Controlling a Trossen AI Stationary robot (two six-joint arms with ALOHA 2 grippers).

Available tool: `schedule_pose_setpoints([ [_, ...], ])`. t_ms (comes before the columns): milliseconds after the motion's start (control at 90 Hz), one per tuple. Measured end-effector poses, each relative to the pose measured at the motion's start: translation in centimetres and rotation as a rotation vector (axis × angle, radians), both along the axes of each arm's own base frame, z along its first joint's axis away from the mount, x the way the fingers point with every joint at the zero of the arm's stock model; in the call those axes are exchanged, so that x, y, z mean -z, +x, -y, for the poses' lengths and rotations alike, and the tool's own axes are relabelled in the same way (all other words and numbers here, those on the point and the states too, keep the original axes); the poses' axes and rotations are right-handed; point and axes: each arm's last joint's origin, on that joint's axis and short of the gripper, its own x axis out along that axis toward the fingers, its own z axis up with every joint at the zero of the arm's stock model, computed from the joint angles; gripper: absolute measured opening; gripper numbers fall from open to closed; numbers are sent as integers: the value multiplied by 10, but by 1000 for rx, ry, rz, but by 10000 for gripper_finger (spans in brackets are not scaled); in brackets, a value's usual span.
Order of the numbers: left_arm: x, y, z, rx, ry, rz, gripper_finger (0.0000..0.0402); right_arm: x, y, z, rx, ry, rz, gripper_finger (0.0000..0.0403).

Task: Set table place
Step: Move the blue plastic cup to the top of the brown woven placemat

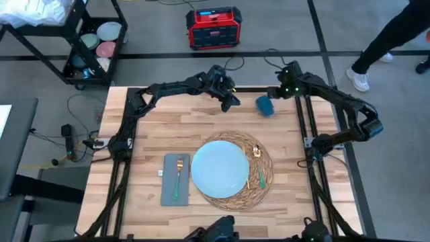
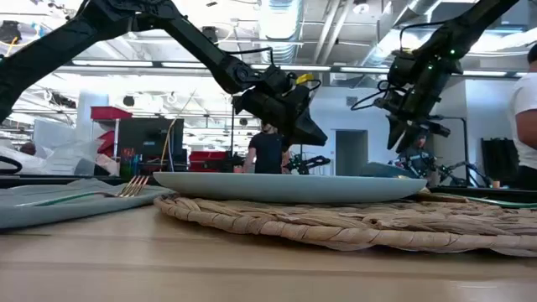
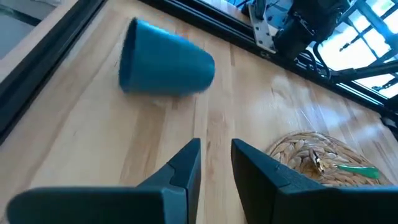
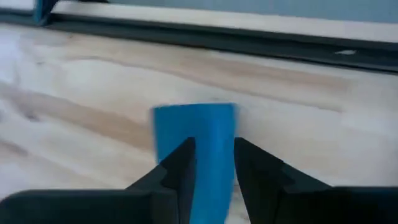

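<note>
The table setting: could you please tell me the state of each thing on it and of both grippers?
Blue cup: on its side, far from the placemat.
Plate: flat on the placemat.
Gold fork: lying on the grey napkin.
Green-handled utensil: on the placemat, beside the plate.
Left gripper: empty, narrow gap.
Right gripper: above the cup, not gripping.

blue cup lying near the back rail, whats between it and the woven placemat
Only bare wooden planks. In the high view the blue plastic cup lies on its side apart from the round woven wicker placemat, with nothing on the table between them.
</note>
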Motion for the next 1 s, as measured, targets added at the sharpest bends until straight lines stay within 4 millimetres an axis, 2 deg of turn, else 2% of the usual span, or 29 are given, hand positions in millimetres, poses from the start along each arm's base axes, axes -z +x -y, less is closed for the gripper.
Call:
schedule_pose_setpoints([
  [356, -1, 0, 0, 5, 17, 11, 70, 2, -7, 4, -24, 25, 15, 98],
  [467, -1, 1, -1, -3, 41, 11, 70, 17, -9, 6, -42, 118, 33, 98],
  [667, -1, 0, -1, -14, 45, 0, 70, 49, -2, 3, -29, 201, 177, 98],
  [811, 0, 0, -1, -13, 43, -3, 70, 58, 2, 3, -23, 209, 240, 98],
  [889, 0, 0, -1, -13, 43, -4, 70, 56, 2, 2, -30, 231, 265, 98],
  [1000, 0, -1, -2, -7, 53, -6, 70, 41, 1, -11, -57, 243, 304, 98],
])
